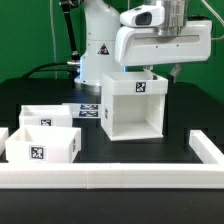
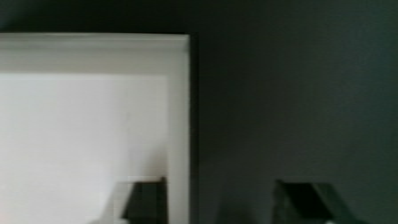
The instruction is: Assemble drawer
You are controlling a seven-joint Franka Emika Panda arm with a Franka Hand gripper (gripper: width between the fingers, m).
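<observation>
The large white cube casing (image 1: 133, 108) stands upright at the table's middle, open side toward the exterior camera, with a tag on its front. Two small white trays (image 1: 50, 118) (image 1: 42, 148) lie in the exterior view's left, the nearer one showing a tag. My gripper (image 1: 173, 70) hangs over the casing's wall on the exterior view's right. In the wrist view the gripper (image 2: 226, 203) is open: one dark fingertip (image 2: 146, 200) is over the casing's white side (image 2: 89, 120), the other over the dark table, with the wall's edge between them. It holds nothing.
The marker board (image 1: 90, 110) lies flat between the trays and the casing. A long low white border wall (image 1: 110, 178) runs along the front and up the exterior view's right. The robot's base (image 1: 100, 40) stands behind the casing.
</observation>
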